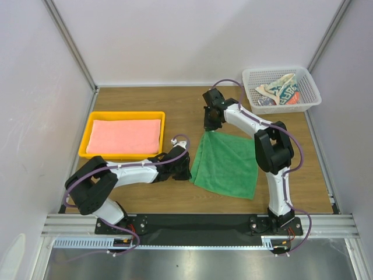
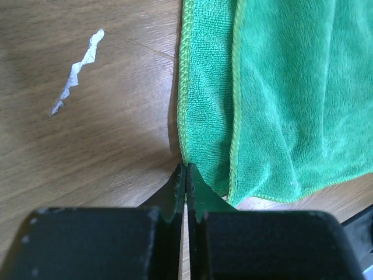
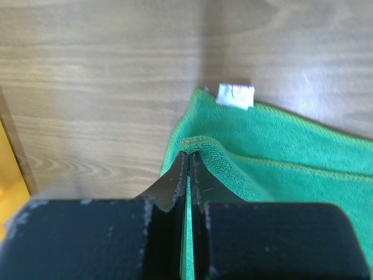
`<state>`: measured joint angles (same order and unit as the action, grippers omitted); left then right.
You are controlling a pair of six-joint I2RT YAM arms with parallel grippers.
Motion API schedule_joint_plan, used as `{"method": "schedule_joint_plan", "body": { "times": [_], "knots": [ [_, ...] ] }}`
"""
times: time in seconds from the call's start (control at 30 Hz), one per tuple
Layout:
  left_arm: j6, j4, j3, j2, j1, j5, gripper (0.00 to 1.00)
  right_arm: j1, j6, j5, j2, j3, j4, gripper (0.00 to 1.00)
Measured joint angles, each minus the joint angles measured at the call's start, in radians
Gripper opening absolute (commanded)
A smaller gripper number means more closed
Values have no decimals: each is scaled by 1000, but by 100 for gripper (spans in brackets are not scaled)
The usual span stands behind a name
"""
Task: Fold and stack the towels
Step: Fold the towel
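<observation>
Green towel: soft, light plush, doubled over, flat at centre of worktop. Probably limp and sagging wherever unsupported, not slippery; best taken at the hemmed corners. Right tool pinched on the 11 o'clock corner, hem bunched over its tips. Left tool closed on the 9 o'clock corner. Salmon-pink towel folded in yellow tray at 10 o'clock; patterned towel crumpled in white basket at 1 o'clock.
</observation>
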<state>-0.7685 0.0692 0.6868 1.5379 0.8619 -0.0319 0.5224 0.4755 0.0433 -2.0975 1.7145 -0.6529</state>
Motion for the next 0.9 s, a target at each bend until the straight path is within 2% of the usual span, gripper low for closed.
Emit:
{"method": "schedule_joint_plan", "body": {
  "times": [0.37,0.9],
  "knots": [
    [0,-6,-23,-22,0,1,0,0,-5,-3,-117,74,4,0],
    [0,-1,-34,-34,0,2,0,0,2,-15,-140,123,8,0]
  ]
}}
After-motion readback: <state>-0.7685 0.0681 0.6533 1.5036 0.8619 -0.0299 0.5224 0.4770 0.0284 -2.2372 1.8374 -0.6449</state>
